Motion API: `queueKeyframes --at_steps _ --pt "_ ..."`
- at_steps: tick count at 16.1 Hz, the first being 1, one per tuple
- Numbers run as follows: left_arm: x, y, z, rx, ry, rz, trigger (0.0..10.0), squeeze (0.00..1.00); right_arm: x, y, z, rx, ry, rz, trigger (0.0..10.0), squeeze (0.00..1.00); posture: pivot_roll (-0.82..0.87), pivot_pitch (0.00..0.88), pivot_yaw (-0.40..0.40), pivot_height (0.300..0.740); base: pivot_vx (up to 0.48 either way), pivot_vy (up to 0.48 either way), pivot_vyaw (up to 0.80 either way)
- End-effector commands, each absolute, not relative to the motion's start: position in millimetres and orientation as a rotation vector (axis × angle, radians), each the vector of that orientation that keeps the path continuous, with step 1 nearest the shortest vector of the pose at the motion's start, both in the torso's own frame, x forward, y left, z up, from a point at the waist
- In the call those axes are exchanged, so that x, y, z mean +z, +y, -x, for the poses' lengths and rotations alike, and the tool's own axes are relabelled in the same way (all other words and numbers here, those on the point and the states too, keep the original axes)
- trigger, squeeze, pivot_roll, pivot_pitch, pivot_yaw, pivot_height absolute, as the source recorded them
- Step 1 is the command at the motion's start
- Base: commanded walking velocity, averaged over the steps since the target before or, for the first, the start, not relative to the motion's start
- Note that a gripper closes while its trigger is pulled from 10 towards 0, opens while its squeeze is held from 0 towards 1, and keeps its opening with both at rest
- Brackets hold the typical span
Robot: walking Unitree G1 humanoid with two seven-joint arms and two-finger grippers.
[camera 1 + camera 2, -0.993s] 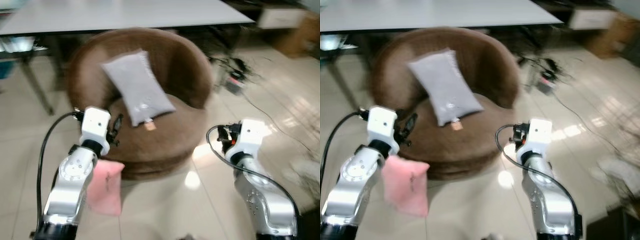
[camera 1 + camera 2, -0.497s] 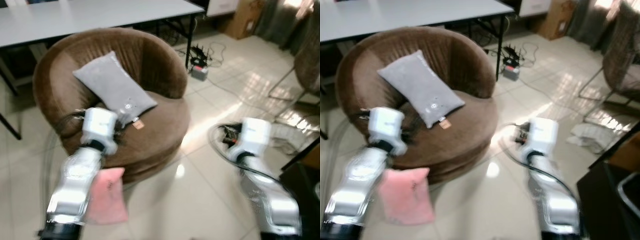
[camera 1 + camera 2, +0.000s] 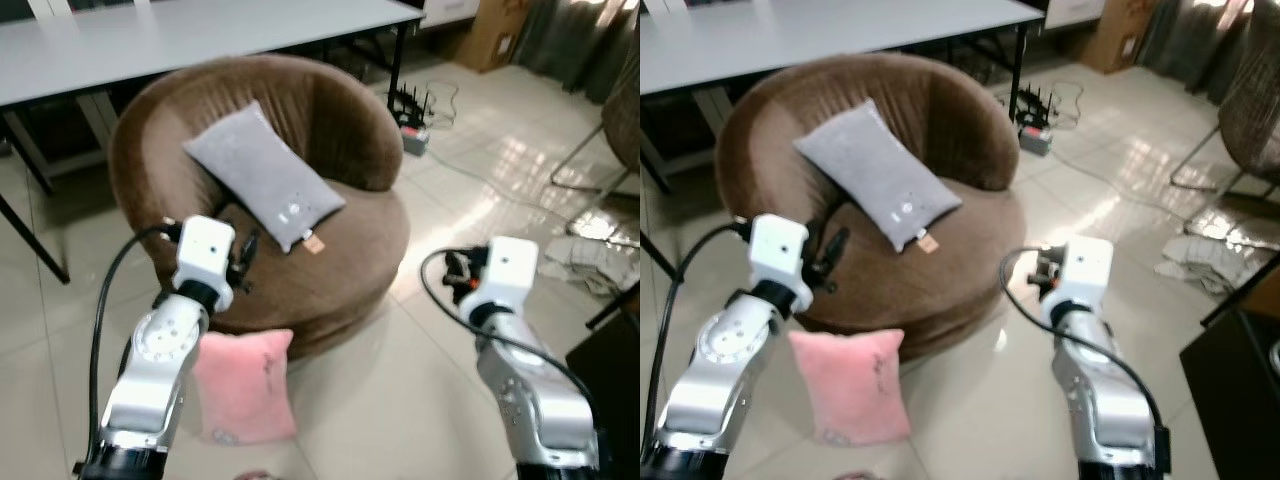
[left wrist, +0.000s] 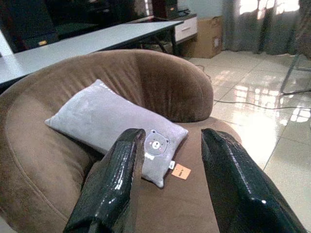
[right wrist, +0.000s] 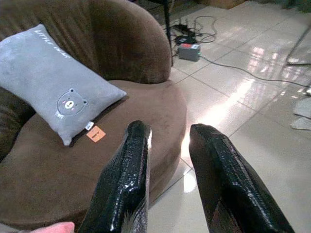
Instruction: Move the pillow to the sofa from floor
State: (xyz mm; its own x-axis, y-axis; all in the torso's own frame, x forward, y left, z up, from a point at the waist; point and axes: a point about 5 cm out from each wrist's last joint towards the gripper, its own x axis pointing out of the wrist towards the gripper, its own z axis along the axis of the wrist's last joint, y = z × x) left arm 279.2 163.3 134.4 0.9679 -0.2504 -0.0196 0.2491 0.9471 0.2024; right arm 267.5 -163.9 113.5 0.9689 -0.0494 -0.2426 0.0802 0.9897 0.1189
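Your pink pillow (image 3: 243, 385): soft square cushion, small dark mark on face, standing upright on tiled floor (image 3: 400, 400), leaning against sofa (image 3: 340, 270) front base. Long axis roughly vertical, face turned toward you. Grey pillow (image 3: 265, 187) (bear print, orange tag) already lies on sofa seat, long axis slanting up toward backrest. Left gripper (image 4: 170, 184) hovers over seat edge, fingers parted, holding nothing. Right gripper (image 5: 167, 179) near sofa's right side, above floor, fingers slightly apart, empty. White table (image 3: 200, 40) behind sofa.
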Motion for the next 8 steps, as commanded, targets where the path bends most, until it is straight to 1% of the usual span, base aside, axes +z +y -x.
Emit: queueKeyframes --at_steps 1,8 --pt "137.0 164.9 -280.9 -0.249 -0.01 -0.215 10.0 0.0 116.1 -161.9 -268.7 -0.063 0.232 -0.132 10.0 0.0 -0.01 0.029 0.006 0.74 0.0 0.371 -0.8" --pt "137.2 163.5 -283.4 -0.262 -0.007 -0.219 10.0 0.0 115.2 -162.6 -268.1 -0.079 0.232 -0.142 10.0 0.0 -0.01 0.034 0.018 0.74 0.0 0.37 -0.8"
